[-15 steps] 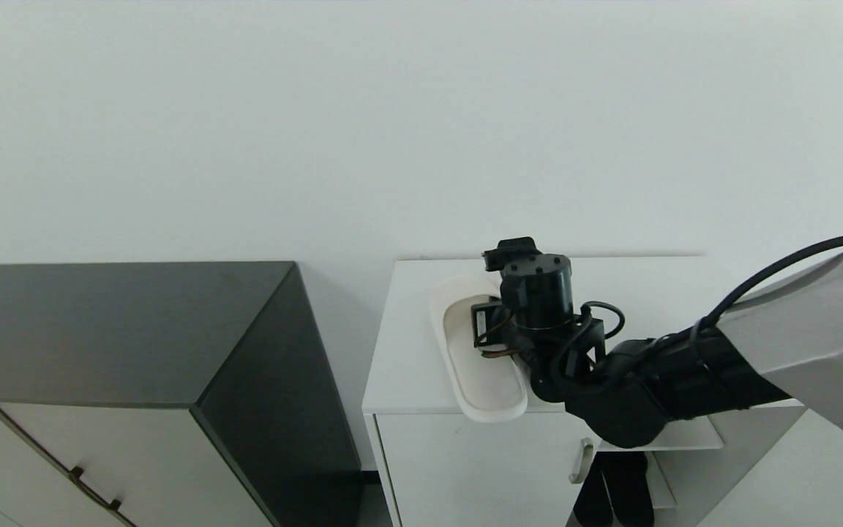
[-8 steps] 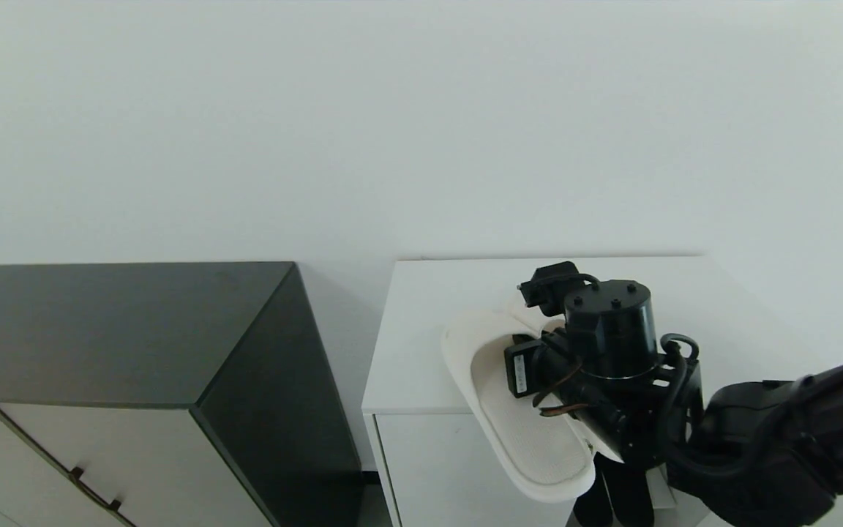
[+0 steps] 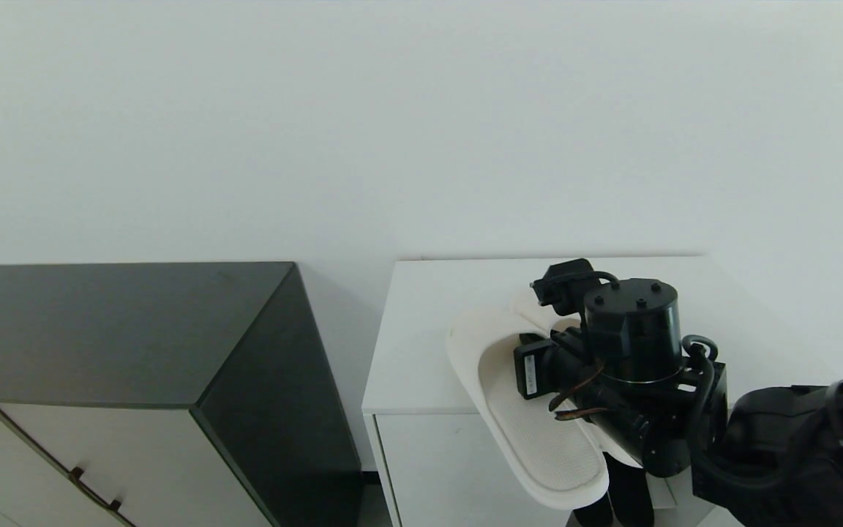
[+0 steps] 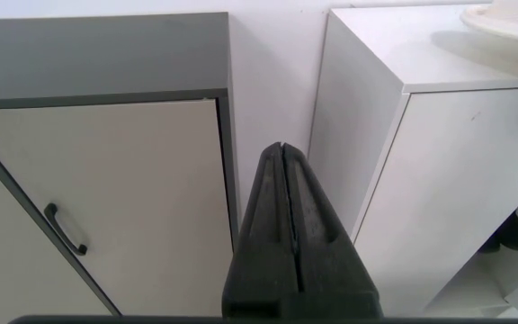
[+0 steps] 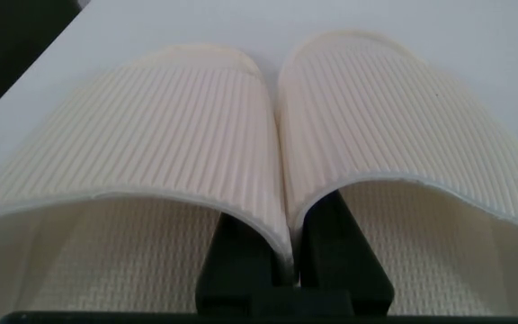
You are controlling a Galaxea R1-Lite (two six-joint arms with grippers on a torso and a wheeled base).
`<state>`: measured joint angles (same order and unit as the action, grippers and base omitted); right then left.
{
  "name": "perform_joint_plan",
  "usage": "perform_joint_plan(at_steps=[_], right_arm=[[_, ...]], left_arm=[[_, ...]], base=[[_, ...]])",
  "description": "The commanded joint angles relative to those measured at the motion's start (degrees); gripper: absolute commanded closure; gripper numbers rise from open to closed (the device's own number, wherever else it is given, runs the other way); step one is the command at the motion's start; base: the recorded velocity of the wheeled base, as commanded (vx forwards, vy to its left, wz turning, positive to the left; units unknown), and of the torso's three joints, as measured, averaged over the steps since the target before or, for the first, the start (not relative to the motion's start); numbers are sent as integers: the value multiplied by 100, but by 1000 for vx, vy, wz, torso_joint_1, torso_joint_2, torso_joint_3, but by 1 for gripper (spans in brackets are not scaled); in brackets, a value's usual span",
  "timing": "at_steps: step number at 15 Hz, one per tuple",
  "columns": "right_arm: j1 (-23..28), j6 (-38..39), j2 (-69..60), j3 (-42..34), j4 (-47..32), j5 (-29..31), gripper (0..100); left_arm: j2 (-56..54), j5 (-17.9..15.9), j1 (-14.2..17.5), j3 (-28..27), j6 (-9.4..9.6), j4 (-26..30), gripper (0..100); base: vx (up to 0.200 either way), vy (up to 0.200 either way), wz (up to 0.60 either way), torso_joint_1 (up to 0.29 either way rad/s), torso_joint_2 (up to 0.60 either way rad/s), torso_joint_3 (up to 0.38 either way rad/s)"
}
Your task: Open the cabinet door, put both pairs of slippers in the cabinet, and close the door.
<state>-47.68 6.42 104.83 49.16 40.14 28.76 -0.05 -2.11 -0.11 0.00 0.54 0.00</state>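
Note:
A pair of cream-white slippers (image 3: 531, 432) hangs over the front edge of the white cabinet (image 3: 421, 351), heels pointing down and forward. My right gripper (image 5: 281, 247) is shut on the pair (image 5: 281, 153). One finger sits inside each slipper and pinches the two inner strap edges together. A pair of black slippers (image 3: 626, 498) lies low inside the white cabinet, below the held pair. My left gripper (image 4: 286, 207) is shut and empty, low in front of the gap between the two cabinets.
A dark-topped cabinet (image 3: 121, 329) with pale doors and a black handle (image 4: 66, 229) stands left of the white cabinet (image 4: 439, 180). A plain wall rises behind both. The black slippers (image 4: 511, 238) show in the white cabinet's open lower part.
My right gripper has lifted the white slippers off the cabinet top and carried them forward and to the right, past the front edge. The left gripper's earlier position is not shown.

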Motion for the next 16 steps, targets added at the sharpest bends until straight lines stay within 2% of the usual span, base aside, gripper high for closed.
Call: perform_joint_plan(at_steps=[1, 14, 16], right_arm=[[-5, -1, -6, -3, 2, -2, 100], [4, -1, 3, -12, 2, 42, 100], [4, -1, 38, -21, 29, 51, 100]], left_arm=[[5, 0, 2, 0, -1, 0, 100], [5, 0, -7, 0, -10, 0, 100], [5, 0, -7, 0, -10, 0, 100]], base=[[0, 0, 0, 0, 0, 0], [-200, 0, 0, 3, 2, 2], [0, 0, 0, 0, 0, 0]])
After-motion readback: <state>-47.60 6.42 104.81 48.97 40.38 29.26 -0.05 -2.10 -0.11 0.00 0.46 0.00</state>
